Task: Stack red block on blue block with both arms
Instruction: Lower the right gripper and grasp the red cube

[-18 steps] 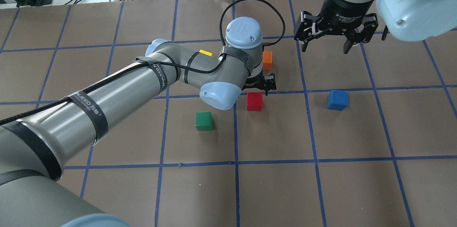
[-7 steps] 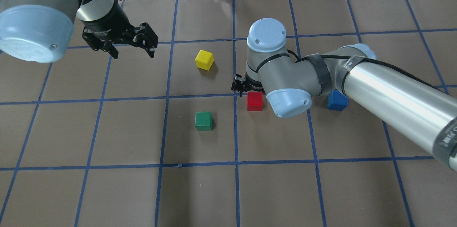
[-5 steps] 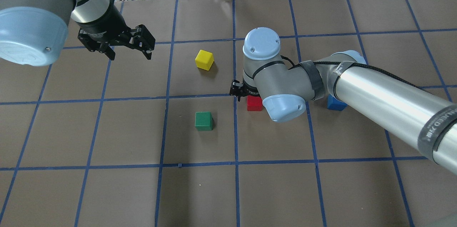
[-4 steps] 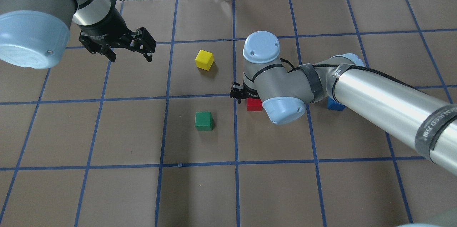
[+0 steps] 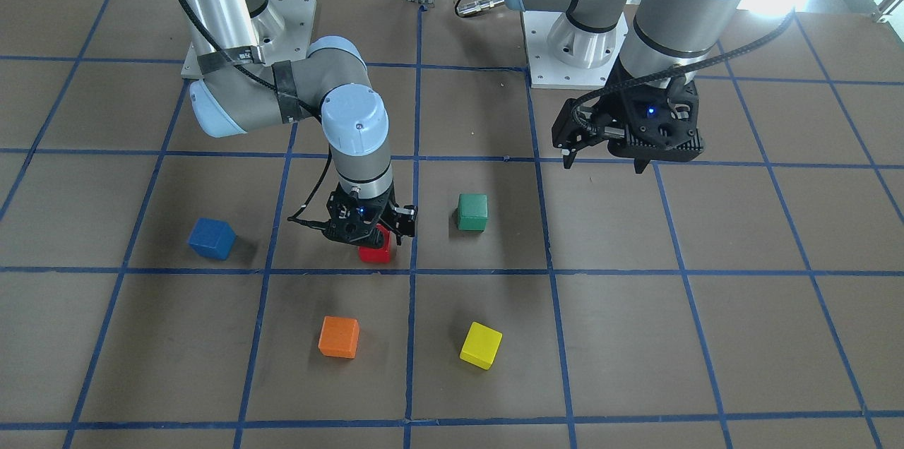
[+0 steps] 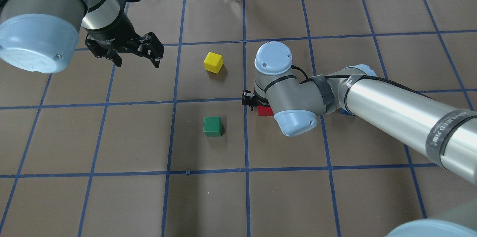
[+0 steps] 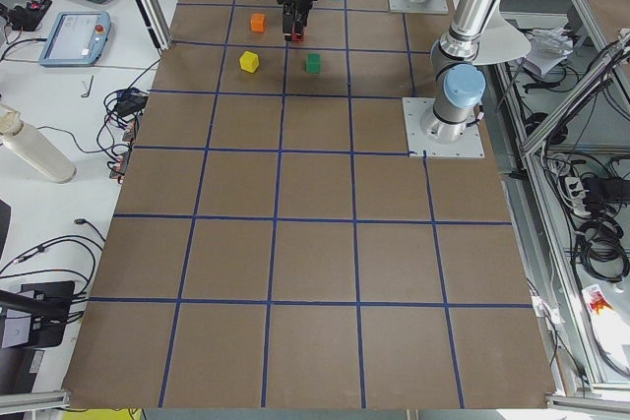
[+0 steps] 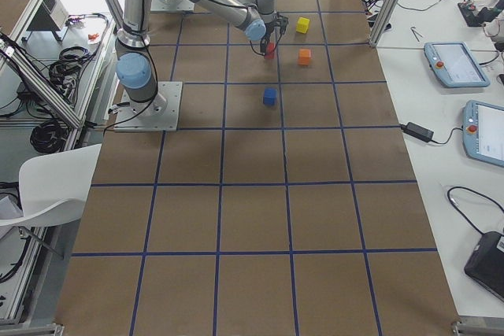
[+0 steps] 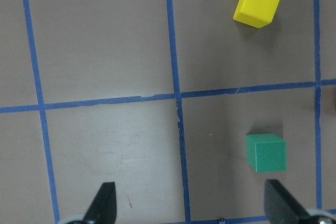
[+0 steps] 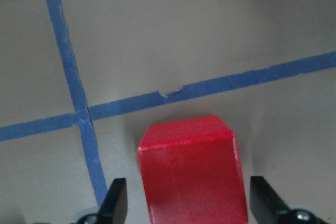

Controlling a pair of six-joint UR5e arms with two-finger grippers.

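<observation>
On the brown paper-covered bench with its blue tape grid, seen from the operators' side, the nearest things are a small orange cube and a small yellow cube. They lie apart in neighbouring squares.

Further in, the small matte red block sits on the bench just beside a tape line. The right arm's black claw is low over it and pointing straight down. Its fingers stand spread, one on each side of the block. In the right wrist view a thin sliver of bench seems to show between each finger and the red faces, so the claw looks released, not clenched.

The small matte blue block rests alone on the bench. It is well apart from the red one, a square over toward the robot's right. The small green cube lies near the red block on its other side.

Further still, the left arm's black claw hangs above the bench. Its fingers are spread wide and hold nothing. Its wrist camera looks down on the green and yellow cubes.
</observation>
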